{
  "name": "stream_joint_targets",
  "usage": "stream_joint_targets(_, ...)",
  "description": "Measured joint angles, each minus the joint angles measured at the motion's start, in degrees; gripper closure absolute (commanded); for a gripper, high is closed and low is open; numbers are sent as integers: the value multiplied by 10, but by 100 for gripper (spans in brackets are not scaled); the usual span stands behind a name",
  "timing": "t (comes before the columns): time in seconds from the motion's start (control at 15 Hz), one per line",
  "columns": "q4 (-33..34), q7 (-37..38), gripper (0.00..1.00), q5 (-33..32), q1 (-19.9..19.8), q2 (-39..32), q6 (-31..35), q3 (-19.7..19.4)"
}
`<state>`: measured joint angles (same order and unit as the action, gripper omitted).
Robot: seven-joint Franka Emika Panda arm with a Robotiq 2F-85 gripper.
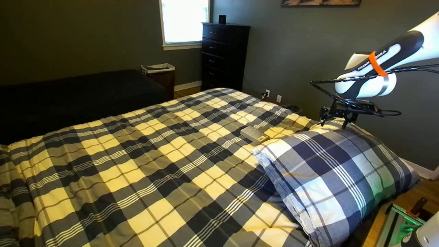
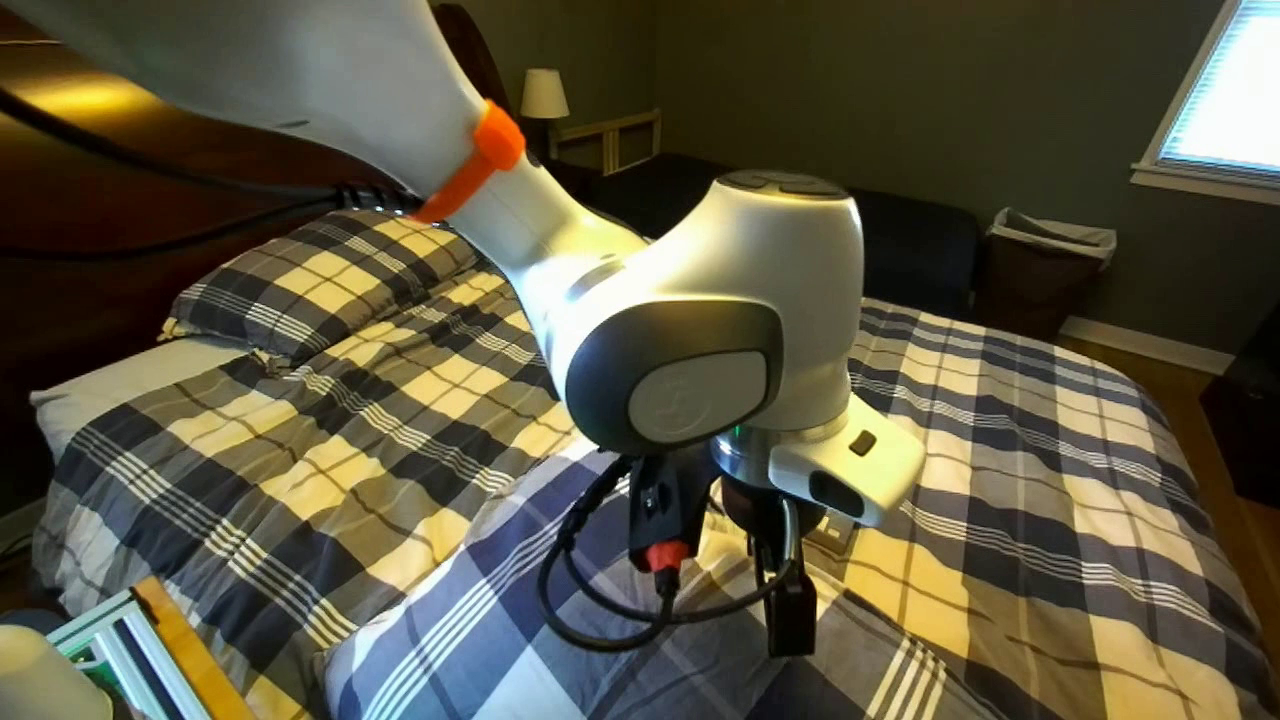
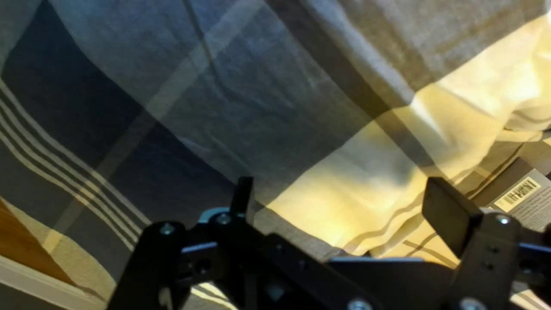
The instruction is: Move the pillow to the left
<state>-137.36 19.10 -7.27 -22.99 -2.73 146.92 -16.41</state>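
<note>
1. Plump pillow [image 1: 329,171], plaid in navy, grey and white: lies on the yellow-and-black plaid bedspread [image 1: 154,171], along its edge, near a green-lit metal frame [image 1: 391,219].
2. Robot claw [image 1: 333,124]: jaws spread wide, pointing down at the pillow's far end in an exterior view; contact with the fabric cannot be told.
3. Same pair, wrist view: pillow beneath the claw, one of the fingers [image 3: 245,196] seen against its fabric, the other at its border.
4. In an exterior view alone: framed picture [image 1: 320,2], cropped by the top edge; wall outlets [image 1: 279,98].
5. In an exterior view alone: lamp [image 2: 544,93] with pale shade; there the arm [image 2: 780,260] hides part of the pillow.
6. Grey box [image 1: 253,134], on the bedspread just beside the pillow: barcode label [image 3: 517,193] distinguishable in the wrist view alone; fine print too blurred to read.
7. Lettering on the arm, in an exterior view: "FRANK" and "MIKA", an orange band [image 1: 377,64] crossing between them.
8. Joint-cover emblem [image 2: 685,400]: too faint to read.
</note>
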Motion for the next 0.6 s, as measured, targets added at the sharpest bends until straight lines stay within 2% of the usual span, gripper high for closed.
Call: stream_joint_targets(0.6,71,-36,0,151,20,-125,-2,5)
